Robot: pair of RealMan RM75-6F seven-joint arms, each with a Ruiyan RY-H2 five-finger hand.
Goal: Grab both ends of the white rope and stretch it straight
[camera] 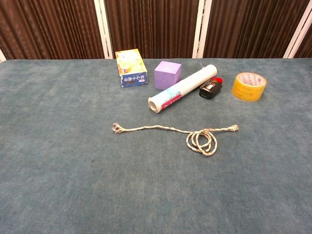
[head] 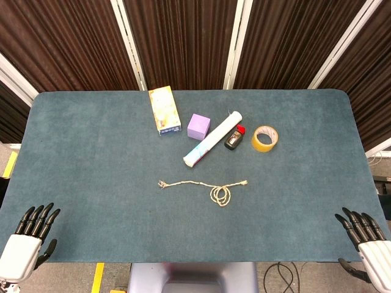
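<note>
**Rope untouched, both hands idle at the near corners**

Head view: white rope point(head: 203, 186) lies on the blue table point(head: 91, 159), just below centre. It runs roughly 9 to 3 o'clock, with a frayed end at 9, a second end at 3, and a small coil hanging toward 5 o'clock near the right end. Left hand point(head: 27, 241) sits at the table's 7 o'clock corner, fingers spread, holding nothing. Right hand point(head: 369, 244) sits at the 5 o'clock corner, likewise empty with fingers apart. Both are well apart from the rope. Beyond the rope, toward 12 o'clock: a box point(head: 164, 110), purple cube point(head: 198, 126), paper roll point(head: 212, 139), small dark bottle point(head: 234, 137), tape roll point(head: 264, 138).

Chest view: neither hand shows. Rope point(camera: 165, 129) lies flat; the coil point(camera: 201, 140) is several loose loops.

Judgement: rope looks light, limp, thin and non-fragile. Take it by a pinch at each frayed tip, pressing against the cloth. The coil should unwind when pulled, though it may snag into a knot.
</note>
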